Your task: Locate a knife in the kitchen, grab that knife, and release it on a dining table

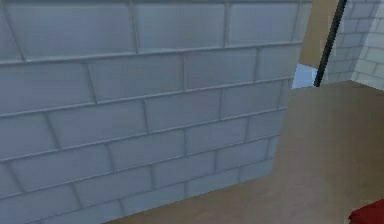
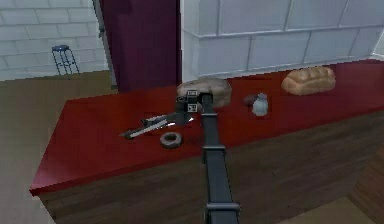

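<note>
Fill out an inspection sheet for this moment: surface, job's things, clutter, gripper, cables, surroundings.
Surface: long red counter with a dark front.
Job's things: a slim grey and dark thing, likely the knife, lies flat on the counter.
Clutter: grey ring; small grey shaker; brown loaf; rounded brown lump behind the arm's end.
Gripper: gripper is near the knife; contact cannot be told, nor whether it holds anything.
Cables: nothing seen.
Surroundings: pale brick wall, brown floor, blue stool, dark maroon panel.
</note>
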